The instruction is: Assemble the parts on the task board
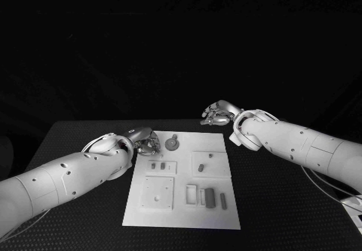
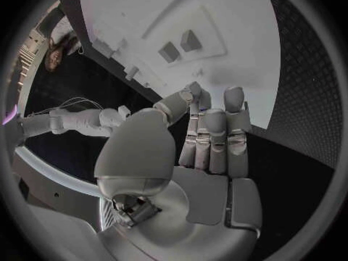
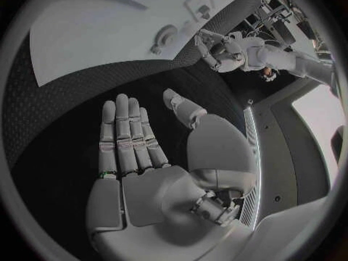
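A white task board (image 1: 181,209) lies in the middle of the black surface (image 1: 279,209). The left hand (image 1: 145,142) hovers at the board's far left corner, beside a round part (image 1: 172,142). The right hand (image 1: 218,114) hangs past the board's far edge. Small dark parts (image 1: 210,197) stand nearer the board's front.
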Robot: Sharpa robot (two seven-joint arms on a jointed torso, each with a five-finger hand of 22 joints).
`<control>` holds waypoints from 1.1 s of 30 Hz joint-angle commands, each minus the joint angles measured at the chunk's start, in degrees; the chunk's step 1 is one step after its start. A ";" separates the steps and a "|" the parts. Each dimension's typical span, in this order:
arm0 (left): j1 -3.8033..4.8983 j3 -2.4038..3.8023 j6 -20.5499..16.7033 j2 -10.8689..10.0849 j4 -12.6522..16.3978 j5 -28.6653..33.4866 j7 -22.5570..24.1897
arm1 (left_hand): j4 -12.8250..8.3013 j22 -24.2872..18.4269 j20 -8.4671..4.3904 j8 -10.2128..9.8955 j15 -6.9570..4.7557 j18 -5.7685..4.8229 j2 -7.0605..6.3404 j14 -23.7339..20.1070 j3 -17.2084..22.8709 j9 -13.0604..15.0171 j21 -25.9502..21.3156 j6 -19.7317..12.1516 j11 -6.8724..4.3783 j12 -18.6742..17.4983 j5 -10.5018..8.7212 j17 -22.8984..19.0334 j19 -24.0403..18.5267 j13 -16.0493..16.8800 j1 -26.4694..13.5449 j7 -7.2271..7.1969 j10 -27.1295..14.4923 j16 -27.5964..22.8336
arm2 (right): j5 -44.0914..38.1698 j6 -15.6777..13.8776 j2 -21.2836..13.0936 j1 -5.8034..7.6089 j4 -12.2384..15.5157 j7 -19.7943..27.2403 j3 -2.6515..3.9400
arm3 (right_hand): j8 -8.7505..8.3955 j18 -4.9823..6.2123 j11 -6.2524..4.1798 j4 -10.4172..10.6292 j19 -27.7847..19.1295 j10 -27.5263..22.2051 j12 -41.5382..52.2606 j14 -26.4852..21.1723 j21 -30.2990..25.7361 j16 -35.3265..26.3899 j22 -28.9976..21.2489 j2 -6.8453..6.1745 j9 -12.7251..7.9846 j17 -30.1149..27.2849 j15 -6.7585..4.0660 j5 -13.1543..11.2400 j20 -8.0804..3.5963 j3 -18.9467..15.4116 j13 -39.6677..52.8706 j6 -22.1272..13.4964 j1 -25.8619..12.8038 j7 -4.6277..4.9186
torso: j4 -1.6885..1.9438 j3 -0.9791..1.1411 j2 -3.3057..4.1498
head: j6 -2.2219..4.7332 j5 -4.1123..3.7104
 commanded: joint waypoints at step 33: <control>-1.62 0.05 1.32 1.99 -1.68 -1.70 0.31 | -0.06 1.28 -0.41 0.10 -0.23 3.44 0.72 0.26 0.35 0.11 0.27 0.51 0.01 0.08 0.26 0.03 0.08 0.18 -0.17 0.06 0.49 0.24 | 2.53 0.08 0.13 -0.24 0.33 1.74 0.01 | -1.42 -8.96 4.34 0.25 -24.38 -6.47 -9.05 -15.50 -13.20 -10.55 -0.70 0.31 -2.21 -7.81 7.24 0.12 2.64 0.14 -9.46 -5.31 1.70 1.60 | 0.01 0.01 0.00 | -0.18 -0.23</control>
